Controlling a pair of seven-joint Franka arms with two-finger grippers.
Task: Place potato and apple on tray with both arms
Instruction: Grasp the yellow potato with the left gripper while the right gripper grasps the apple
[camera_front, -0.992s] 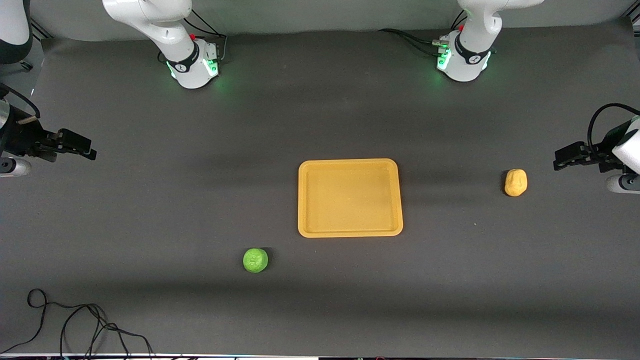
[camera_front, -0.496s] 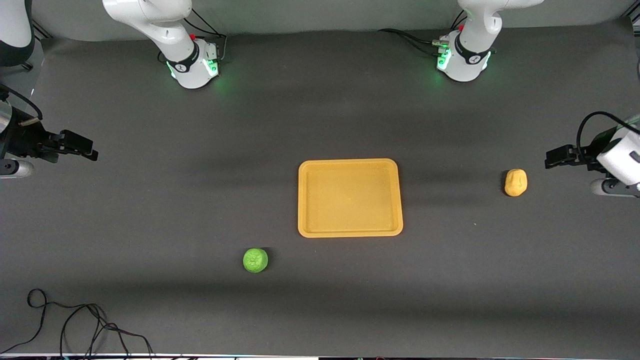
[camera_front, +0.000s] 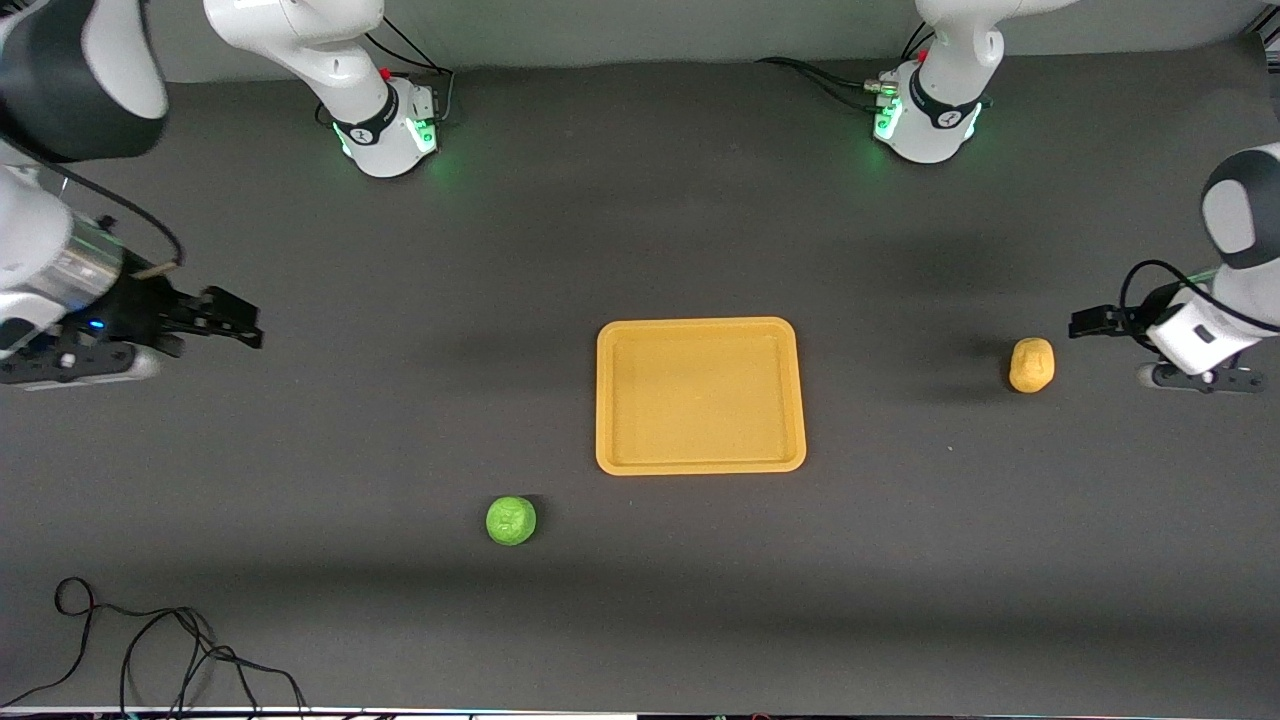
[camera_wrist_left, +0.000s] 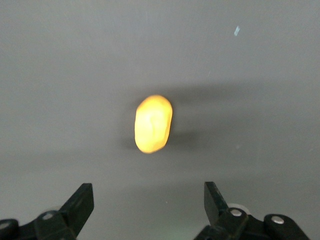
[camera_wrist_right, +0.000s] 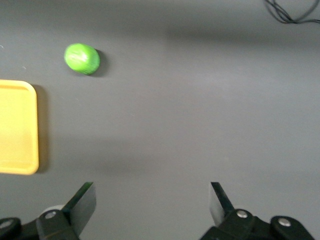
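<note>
Nothing sits on the tray (camera_front: 700, 395) yet — the potato (camera_front: 1031, 365) lies toward the left arm's end from it, the apple (camera_front: 511, 521) nearer the camera. Left gripper (camera_front: 1085, 323) hangs spread just beside the potato; right gripper (camera_front: 235, 322) gapes well apart from the tray — both fruits remain to place.

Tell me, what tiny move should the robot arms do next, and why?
Probably the left gripper should glide over the potato and come down around it. Its fingers are open and empty, and the potato lies just ahead on the table, toward the left arm's end, apart from the tray. The right gripper, also open, is farther from the apple.
</note>
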